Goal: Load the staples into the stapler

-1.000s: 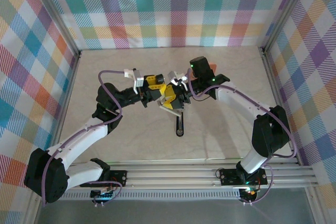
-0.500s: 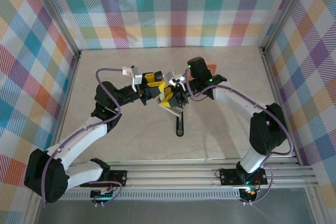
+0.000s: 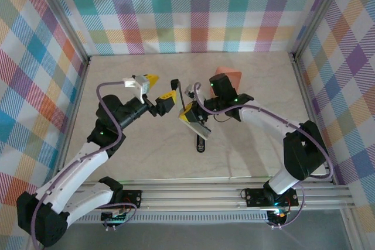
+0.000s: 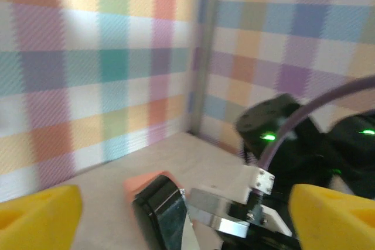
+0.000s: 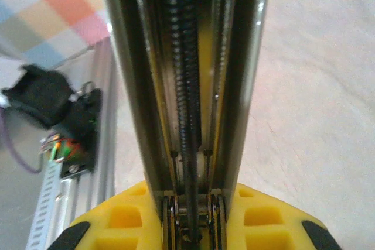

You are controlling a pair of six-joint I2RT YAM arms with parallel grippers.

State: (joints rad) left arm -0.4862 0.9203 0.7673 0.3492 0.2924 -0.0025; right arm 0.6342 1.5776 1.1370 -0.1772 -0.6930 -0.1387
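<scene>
The stapler [image 3: 198,128] is held open in the air over mid-table, its thin black top arm [image 3: 177,91] swung up. My right gripper [image 3: 191,115] is shut on the stapler's metal magazine. In the right wrist view the magazine channel [image 5: 187,86], with its spring, runs up from between the yellow pads [image 5: 126,221] of the right gripper [image 5: 190,229]. My left gripper [image 3: 159,88] hangs open just left of the stapler, touching nothing. Between the yellow fingertips [image 4: 35,212] of the left gripper [image 4: 184,218] I see the stapler's black end [image 4: 161,212]. I cannot make out the staples.
An orange box [image 3: 227,76] sits behind the right wrist near the back of the table; the same orange box [image 4: 146,180] appears in the left wrist view. Checked walls enclose the table on three sides. A metal rail [image 3: 234,194] runs along the near edge.
My left gripper has opened, let go of the stapler and drawn back to the left. My right gripper has closed on the magazine. The black top arm now stands free.
</scene>
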